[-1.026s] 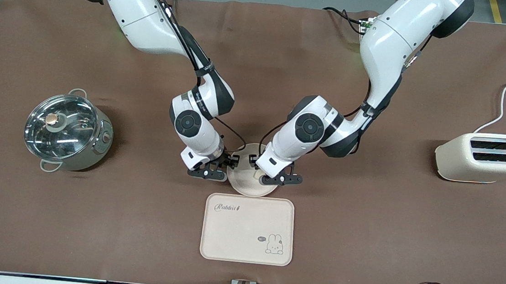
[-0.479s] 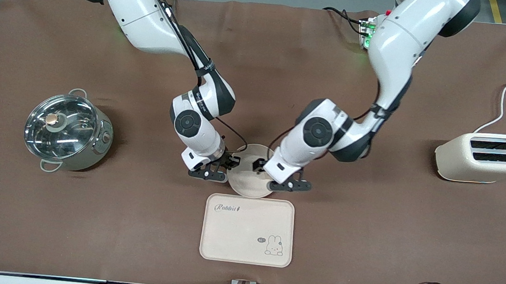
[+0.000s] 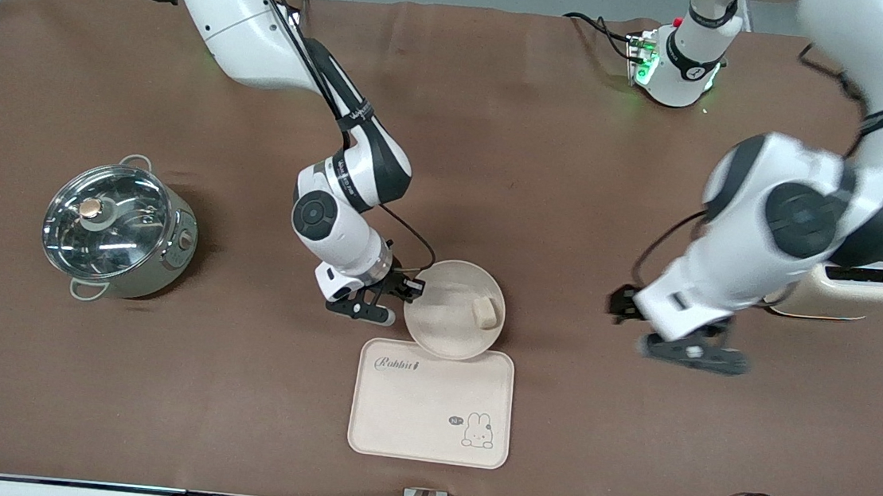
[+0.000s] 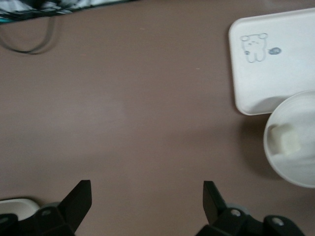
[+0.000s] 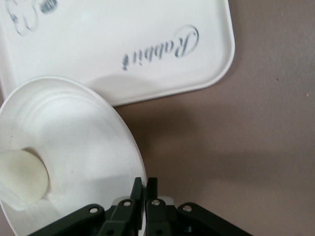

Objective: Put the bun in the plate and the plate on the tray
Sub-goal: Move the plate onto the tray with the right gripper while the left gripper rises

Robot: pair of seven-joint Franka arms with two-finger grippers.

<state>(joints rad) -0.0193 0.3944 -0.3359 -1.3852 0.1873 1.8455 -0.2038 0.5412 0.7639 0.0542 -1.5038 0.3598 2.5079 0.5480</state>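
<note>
Table cover (image 3: 544, 169): matt brown cloth-like sheet with a fine, even texture. Plate (image 3: 442, 336) and tray (image 3: 411, 413): matt cream, smooth, faintly speckled inside the plate; tray bears printed lettering. Bun (image 3: 487, 312): pale, dull, soft-looking crumb. Pot (image 3: 119, 232): polished metal with a glossy glass lid. Toaster (image 3: 845, 295): smooth cream satin shell. Arm casings: glossy white plastic; gripper fingers (image 4: 78, 199): matt black.
</note>
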